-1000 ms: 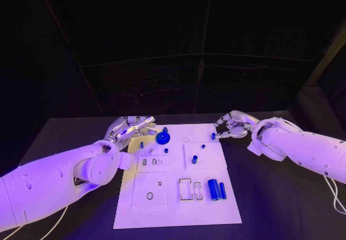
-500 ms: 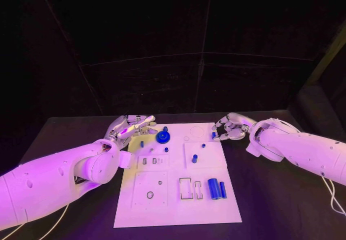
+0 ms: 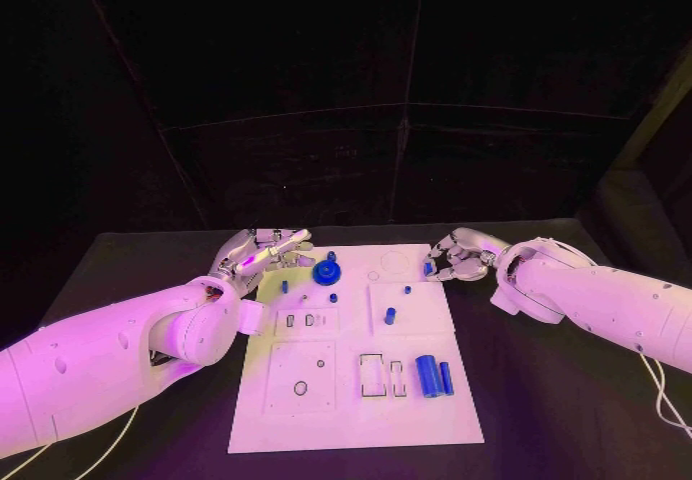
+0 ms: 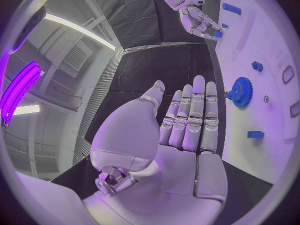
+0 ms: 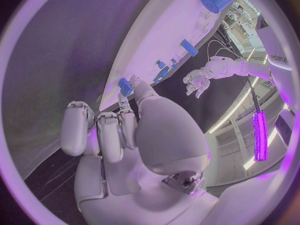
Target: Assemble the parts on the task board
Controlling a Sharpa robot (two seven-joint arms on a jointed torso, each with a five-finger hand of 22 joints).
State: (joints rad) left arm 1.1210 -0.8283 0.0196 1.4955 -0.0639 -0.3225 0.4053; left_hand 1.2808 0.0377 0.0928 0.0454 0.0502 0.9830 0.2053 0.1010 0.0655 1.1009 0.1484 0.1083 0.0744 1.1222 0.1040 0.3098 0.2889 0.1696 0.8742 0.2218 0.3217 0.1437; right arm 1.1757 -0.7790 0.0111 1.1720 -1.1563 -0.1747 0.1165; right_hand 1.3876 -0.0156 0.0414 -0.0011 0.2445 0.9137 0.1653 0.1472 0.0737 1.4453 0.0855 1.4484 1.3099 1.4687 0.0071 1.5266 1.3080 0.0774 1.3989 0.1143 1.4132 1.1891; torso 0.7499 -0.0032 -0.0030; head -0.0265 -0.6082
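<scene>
In the head view, the left hand (image 3: pixel 263 252) is seen by the far left corner of the task board (image 3: pixel 356 400), with its fingers spread and nothing held. A small blue part (image 3: pixel 430 268) is pinched by the right hand (image 3: pixel 459 255) at the board's far right edge. A blue gear (image 3: pixel 326 273) stands near the left hand, and two blue cylinders (image 3: pixel 434 378) lie nearer the robot.

In the left wrist view, the left hand (image 4: pixel 181 135) is held flat and empty, just beside the blue gear (image 4: pixel 240 92).

In the right wrist view, the small blue part (image 5: pixel 125 87) is gripped at the fingertips of the right hand (image 5: pixel 125 135), over the board's edge.
</scene>
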